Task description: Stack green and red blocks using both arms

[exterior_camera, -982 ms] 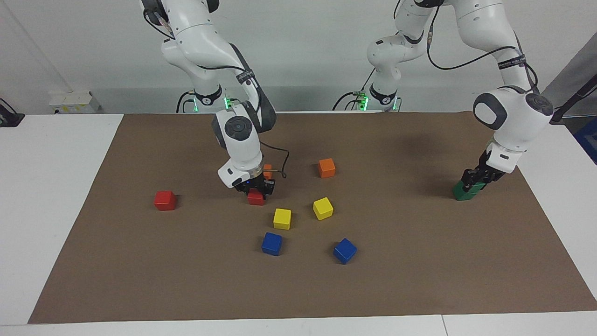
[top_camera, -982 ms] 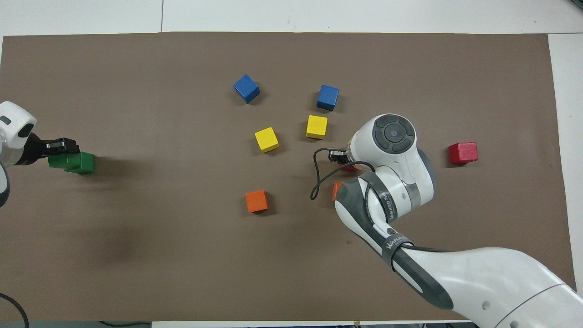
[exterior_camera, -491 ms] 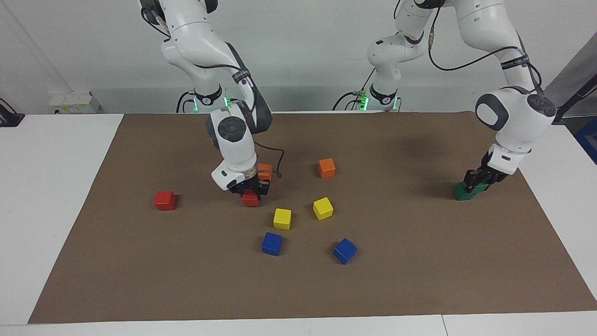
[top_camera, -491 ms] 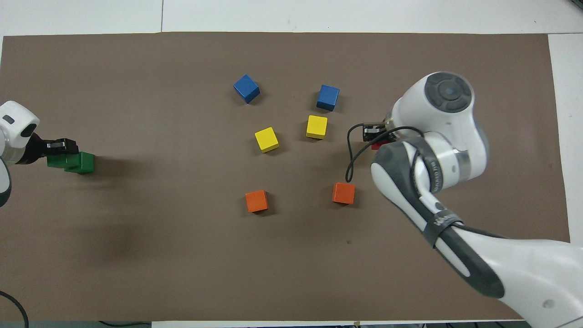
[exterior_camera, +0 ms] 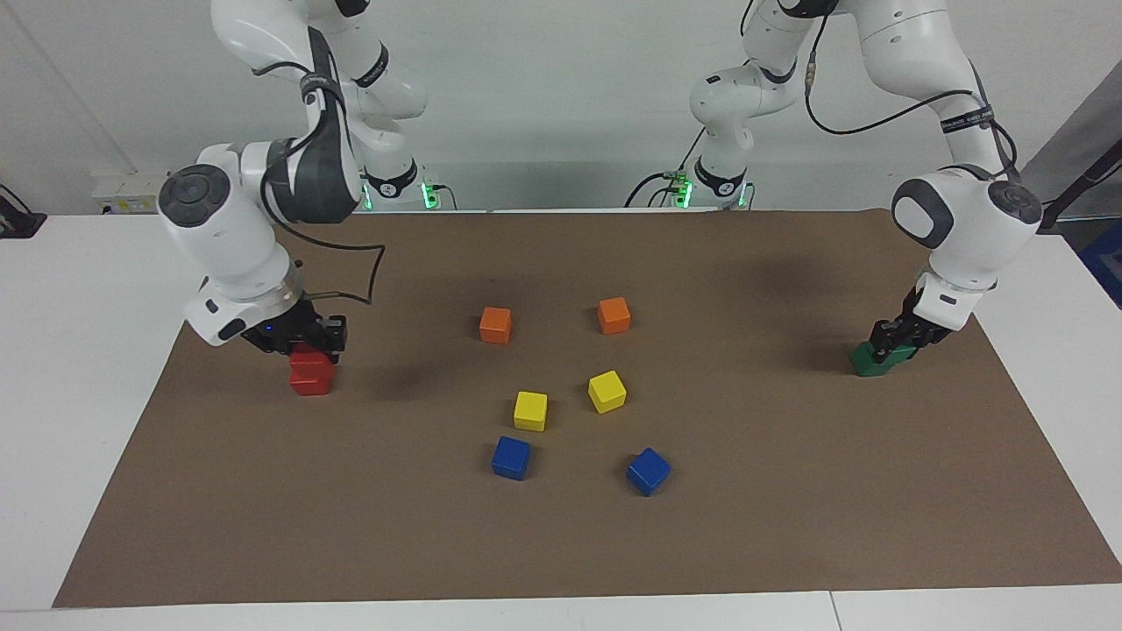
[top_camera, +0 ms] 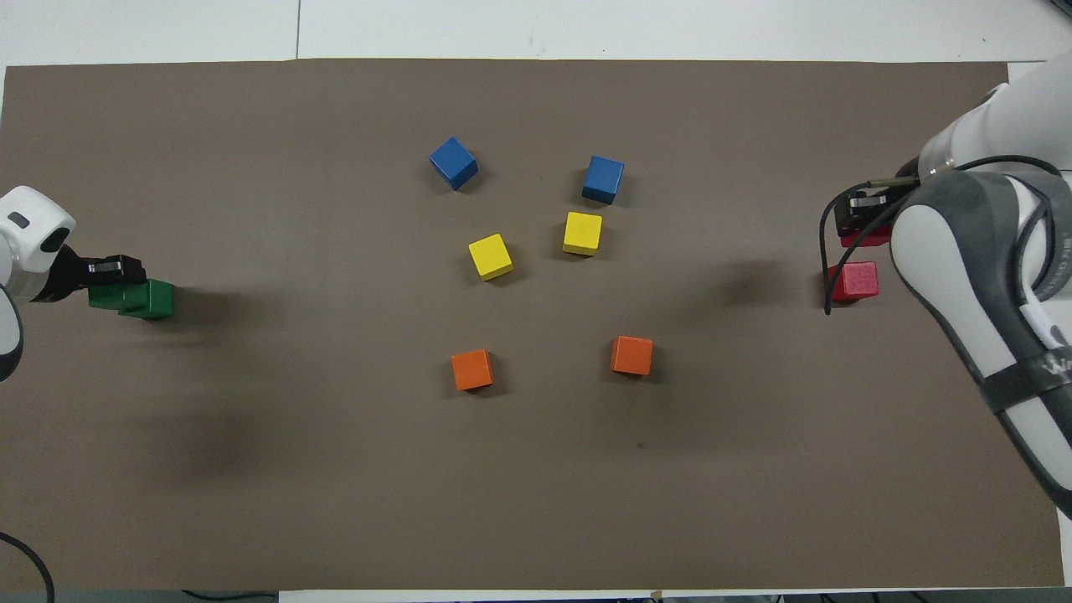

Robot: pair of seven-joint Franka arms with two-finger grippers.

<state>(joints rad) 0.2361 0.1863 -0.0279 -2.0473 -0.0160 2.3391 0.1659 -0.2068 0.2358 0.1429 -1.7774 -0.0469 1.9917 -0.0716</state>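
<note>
My right gripper [exterior_camera: 304, 342] is shut on a red block [exterior_camera: 307, 358] and holds it right over the second red block [exterior_camera: 312, 384] at the right arm's end of the mat. I cannot tell whether the two touch. The overhead view shows the right gripper [top_camera: 858, 211], the held red block [top_camera: 863, 238] and the second red block [top_camera: 854, 280]. My left gripper [exterior_camera: 899, 337] is shut on a green block [exterior_camera: 896, 351] that sits skewed on top of the second green block [exterior_camera: 866, 362] at the left arm's end. The overhead view shows the left gripper [top_camera: 110, 270] and both green blocks [top_camera: 104, 296] [top_camera: 152, 299].
On the middle of the brown mat [exterior_camera: 789, 491] lie two orange cubes [exterior_camera: 495, 325] [exterior_camera: 614, 315], two yellow cubes [exterior_camera: 530, 410] [exterior_camera: 607, 391] and two blue cubes [exterior_camera: 511, 457] [exterior_camera: 648, 471]. The orange cubes lie nearest the robots. White table borders the mat.
My right gripper lifted the red block from beside the orange cube and carried it to the right arm's end, over the second red block. The left gripper stayed on the green block.
</note>
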